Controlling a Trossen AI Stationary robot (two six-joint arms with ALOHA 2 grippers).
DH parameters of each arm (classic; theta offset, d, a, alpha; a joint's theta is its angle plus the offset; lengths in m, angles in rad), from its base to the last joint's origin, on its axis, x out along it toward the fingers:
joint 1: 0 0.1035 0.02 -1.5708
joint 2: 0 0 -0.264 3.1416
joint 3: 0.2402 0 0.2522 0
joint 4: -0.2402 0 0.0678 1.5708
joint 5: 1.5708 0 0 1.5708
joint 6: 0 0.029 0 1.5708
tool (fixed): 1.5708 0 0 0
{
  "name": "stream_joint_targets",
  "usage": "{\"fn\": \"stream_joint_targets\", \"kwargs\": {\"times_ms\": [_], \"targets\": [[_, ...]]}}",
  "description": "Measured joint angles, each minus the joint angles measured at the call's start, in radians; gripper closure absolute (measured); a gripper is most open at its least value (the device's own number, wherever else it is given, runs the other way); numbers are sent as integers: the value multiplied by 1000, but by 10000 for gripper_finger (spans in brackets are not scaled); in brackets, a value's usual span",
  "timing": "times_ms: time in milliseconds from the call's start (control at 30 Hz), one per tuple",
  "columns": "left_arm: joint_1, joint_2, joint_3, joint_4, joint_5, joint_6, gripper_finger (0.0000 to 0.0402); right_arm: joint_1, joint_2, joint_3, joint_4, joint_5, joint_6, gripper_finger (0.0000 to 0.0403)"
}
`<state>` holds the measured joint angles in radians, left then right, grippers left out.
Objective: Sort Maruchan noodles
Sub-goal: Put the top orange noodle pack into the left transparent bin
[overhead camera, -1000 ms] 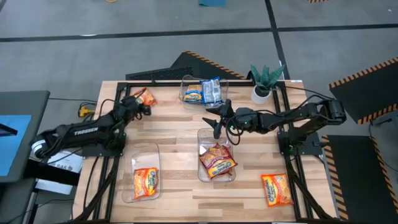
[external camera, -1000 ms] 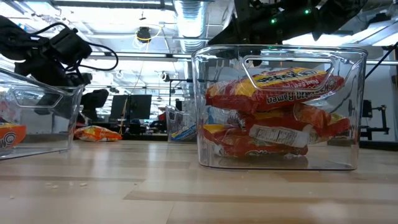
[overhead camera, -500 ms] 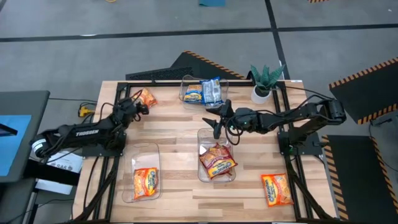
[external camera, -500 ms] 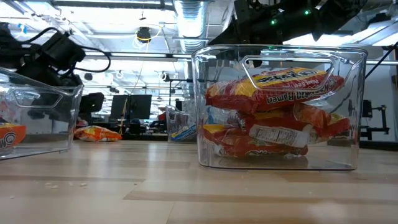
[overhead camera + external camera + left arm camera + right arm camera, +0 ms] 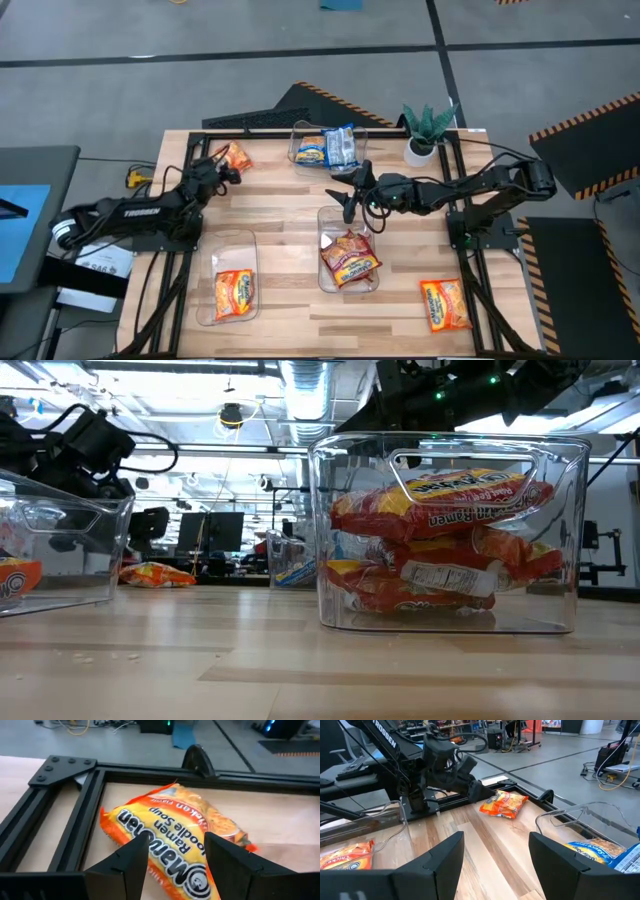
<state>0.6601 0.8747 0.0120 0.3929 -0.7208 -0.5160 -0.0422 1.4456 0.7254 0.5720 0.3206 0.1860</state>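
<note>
Three clear bins stand on the wooden worktop (image 5: 290, 210). The bin at the far edge (image 5: 300, 135) holds two blue Maruchan packets (image 5: 328, 147). The middle bin (image 5: 325, 217) holds red-brown packets (image 5: 349, 257). The bin at the near left corner (image 5: 205, 244) holds one orange packet (image 5: 233, 293).

Two more orange packets lie loose: one at the near right corner (image 5: 444, 303), one at the far left corner (image 5: 236, 156).

The left hand (image 5: 223, 172) hovers released just before that far left packet, whose Maruchan lettering only the left wrist view shows (image 5: 175, 847).

The right hand (image 5: 352, 192) hangs open between the far and middle bins.

A potted plant (image 5: 427, 130) stands at the far right corner.

Office desks and monitors fill the room behind.
</note>
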Motion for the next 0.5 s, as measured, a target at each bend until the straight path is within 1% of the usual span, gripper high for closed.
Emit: {"fn": "stream_joint_targets", "kwargs": {"times_ms": [267,400,500], "targets": [[0,138,57,-17,-1,34,221,-17,0,0,3,1,22,154],[0,221,73,50,-2,38,221,-26,0,0,-3,1,24,154],[5,287,77,74,-26,43,221,-26,1,-1,-4,1,24,154]]}}
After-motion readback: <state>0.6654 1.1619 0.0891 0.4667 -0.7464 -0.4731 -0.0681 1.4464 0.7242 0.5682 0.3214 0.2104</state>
